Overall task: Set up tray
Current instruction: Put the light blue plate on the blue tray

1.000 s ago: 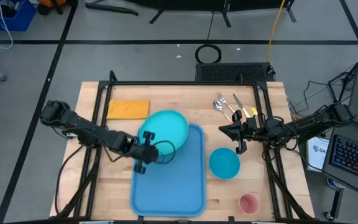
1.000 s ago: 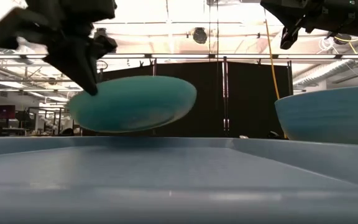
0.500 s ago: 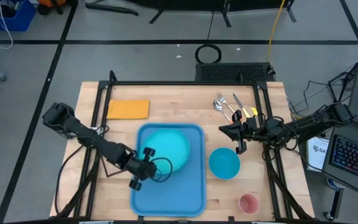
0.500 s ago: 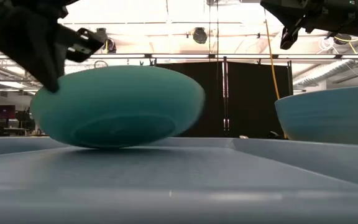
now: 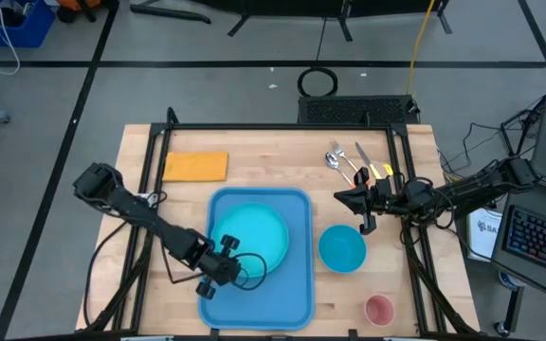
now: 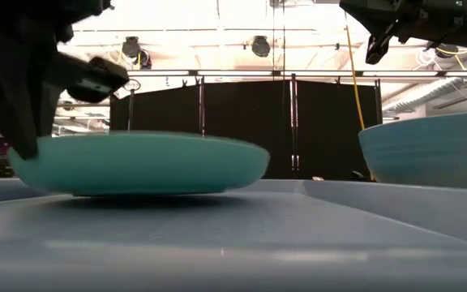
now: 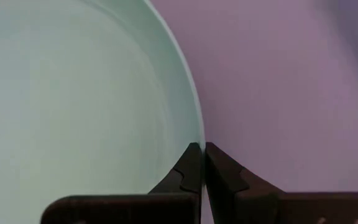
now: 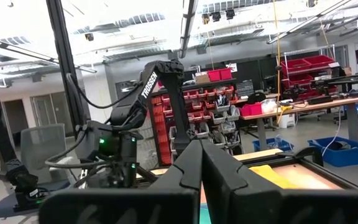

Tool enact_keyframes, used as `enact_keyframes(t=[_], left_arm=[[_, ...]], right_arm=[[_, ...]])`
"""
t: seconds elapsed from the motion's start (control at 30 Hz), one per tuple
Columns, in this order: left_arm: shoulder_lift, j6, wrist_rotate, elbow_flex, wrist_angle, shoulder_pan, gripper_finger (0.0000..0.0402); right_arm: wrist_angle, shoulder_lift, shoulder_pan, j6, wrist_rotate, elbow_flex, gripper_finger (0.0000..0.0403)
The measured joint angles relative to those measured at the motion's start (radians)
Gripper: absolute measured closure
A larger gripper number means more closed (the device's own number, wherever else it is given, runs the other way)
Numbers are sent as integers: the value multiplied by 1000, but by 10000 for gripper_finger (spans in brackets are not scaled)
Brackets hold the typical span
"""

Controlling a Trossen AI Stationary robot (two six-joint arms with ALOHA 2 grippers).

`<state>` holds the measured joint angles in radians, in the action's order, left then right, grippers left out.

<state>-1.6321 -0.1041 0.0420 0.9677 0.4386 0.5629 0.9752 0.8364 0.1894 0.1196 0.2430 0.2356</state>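
The wooden table [image 5: 140,170] is carrying the tray [image 5: 297,294], lying lengthwise at its centre. The left gripper [image 5: 224,268] is pinching the rim of the turquoise plate [image 5: 254,232], which is being lowered just above the tray (near-flat in the low view). The right gripper [image 5: 360,202], fingers clamped together on nothing, is hovering above the blue bowl [image 5: 341,248].

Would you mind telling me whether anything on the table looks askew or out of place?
Nothing stands out. The plate is held about level just over the tray, its rim pinched by the left gripper; bowl, cup, napkin and cutlery lie undisturbed.
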Motion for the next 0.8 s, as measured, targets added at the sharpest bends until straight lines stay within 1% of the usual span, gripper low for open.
enact_keyframes(t=[0.27, 0.37, 0.53, 0.7, 0.8], left_arm=[[-34, 26, -63, 62, -38, -3, 396], [-60, 21, -69, 62, -7, -5, 396], [-109, 17, -90, 61, -25, -6, 397], [-119, 18, -91, 61, -58, -2, 394], [-121, 20, -110, 73, -73, -1, 393]], right_arm=[[0, 1, 0, 0, 0, 0, 403], [0, 3, 0, 0, -1, 0, 403], [-2, 8, 0, 0, 20, 0, 403], [-1, 10, 0, 0, 23, 0, 403], [0, 10, 0, 0, 23, 0, 403]])
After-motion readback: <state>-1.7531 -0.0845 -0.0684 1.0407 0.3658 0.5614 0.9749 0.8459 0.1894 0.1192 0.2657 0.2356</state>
